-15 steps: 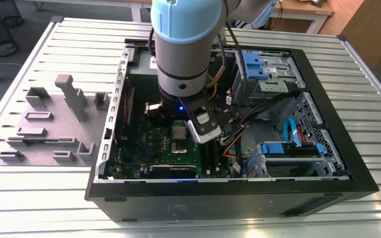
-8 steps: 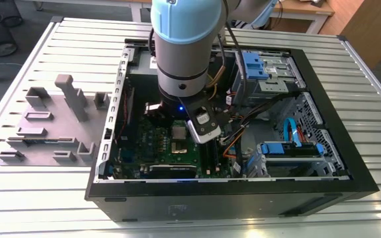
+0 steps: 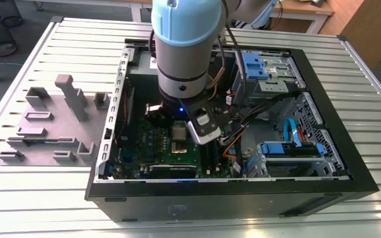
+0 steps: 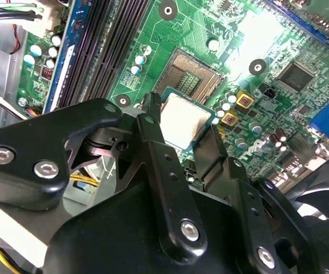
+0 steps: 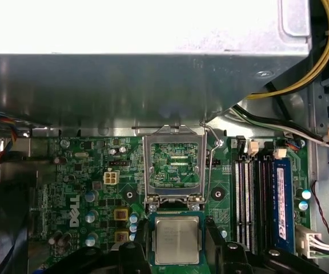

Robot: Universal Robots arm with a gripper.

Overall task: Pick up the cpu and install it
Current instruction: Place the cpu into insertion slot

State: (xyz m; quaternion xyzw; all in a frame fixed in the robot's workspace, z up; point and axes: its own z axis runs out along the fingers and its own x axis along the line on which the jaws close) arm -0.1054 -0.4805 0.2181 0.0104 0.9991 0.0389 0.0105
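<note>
Two black fingers [image 4: 160, 162] of the gripper [image 4: 181, 130] tight on the flat, silvery square cpu [image 4: 185, 116], apparently over the motherboard [image 4: 199, 28].

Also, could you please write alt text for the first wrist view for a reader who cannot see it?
The claw grips the cpu by two opposite edges, silvery top facing the camera, over a green motherboard. Just beyond it the socket's metal frame stands hinged open, with memory slots alongside and a grey box behind.
</note>
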